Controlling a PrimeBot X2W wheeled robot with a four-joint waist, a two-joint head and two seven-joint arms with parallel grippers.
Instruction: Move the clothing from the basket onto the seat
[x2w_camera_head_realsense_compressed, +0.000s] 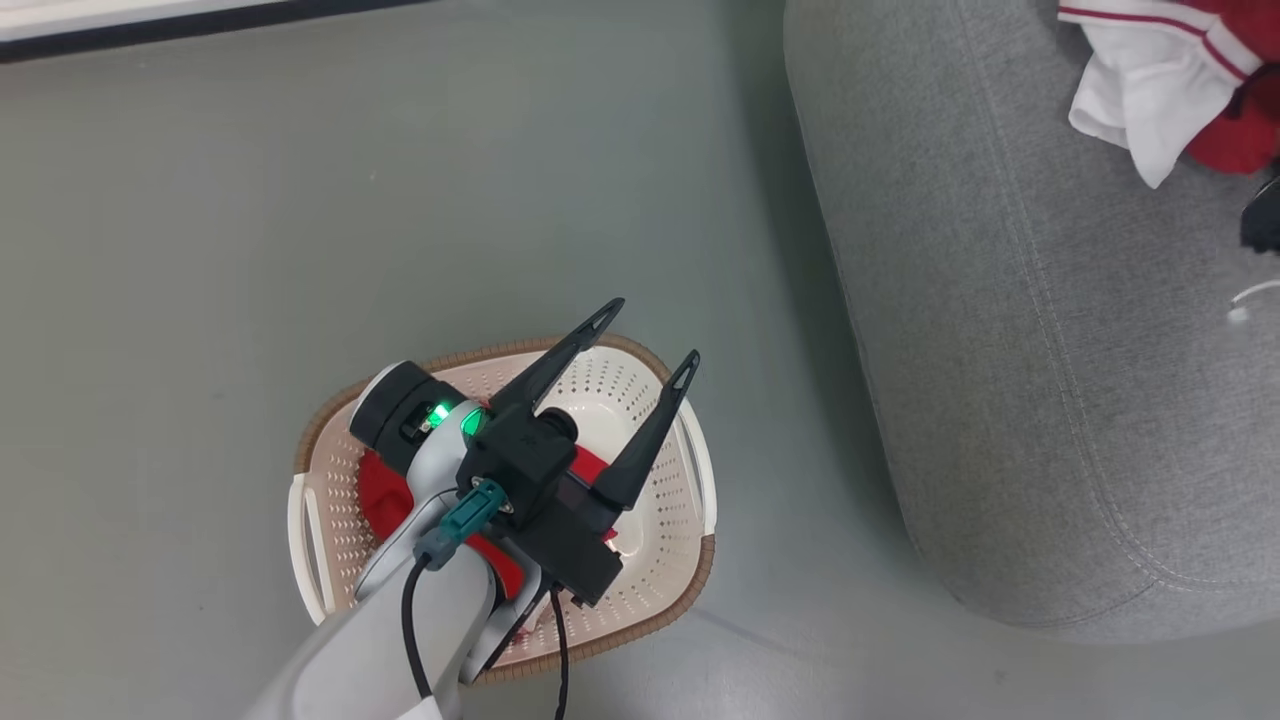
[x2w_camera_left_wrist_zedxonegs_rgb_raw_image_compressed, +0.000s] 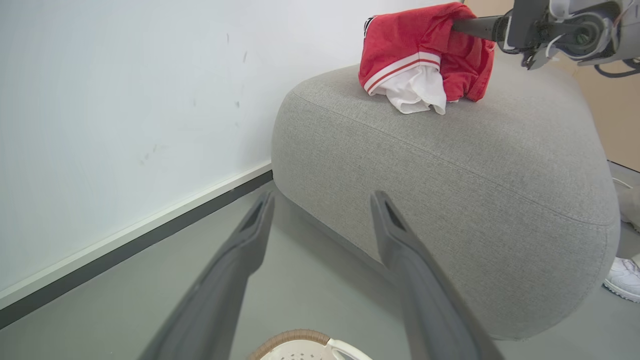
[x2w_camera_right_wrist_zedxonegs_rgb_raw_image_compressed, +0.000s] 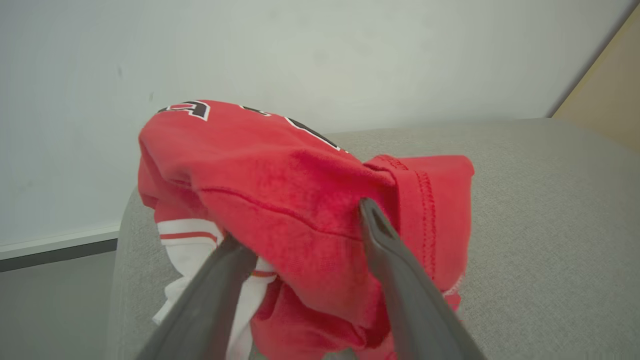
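Observation:
My left gripper (x2w_camera_head_realsense_compressed: 652, 332) hangs open over the cream basket (x2w_camera_head_realsense_compressed: 668, 520), fingers spread and holding nothing. One red garment (x2w_camera_head_realsense_compressed: 382, 500) lies in the basket, mostly hidden under the wrist. The other red garment (x2w_camera_head_realsense_compressed: 1165, 75), white lining showing, rests on the grey sofa (x2w_camera_head_realsense_compressed: 1050, 350). In the right wrist view this garment (x2w_camera_right_wrist_zedxonegs_rgb_raw_image_compressed: 280, 185) with dark numerals bulges between the wide-spread fingers of my open right gripper (x2w_camera_right_wrist_zedxonegs_rgb_raw_image_compressed: 300, 225). The left wrist view shows the open left gripper (x2w_camera_left_wrist_zedxonegs_rgb_raw_image_compressed: 322, 197), the sofa (x2w_camera_left_wrist_zedxonegs_rgb_raw_image_compressed: 475, 175), and the garment (x2w_camera_left_wrist_zedxonegs_rgb_raw_image_compressed: 415, 55) with the right gripper (x2w_camera_left_wrist_zedxonegs_rgb_raw_image_compressed: 477, 27) pushed into it.
Grey floor (x2w_camera_head_realsense_compressed: 350, 200) surrounds the basket. A white wall with a dark skirting (x2w_camera_left_wrist_zedxonegs_rgb_raw_image_compressed: 125, 250) runs behind. The basket rim (x2w_camera_left_wrist_zedxonegs_rgb_raw_image_compressed: 295, 337) shows under the left fingers. A person's white shoe (x2w_camera_left_wrist_zedxonegs_rgb_raw_image_compressed: 622, 277) stands beside the sofa's far end.

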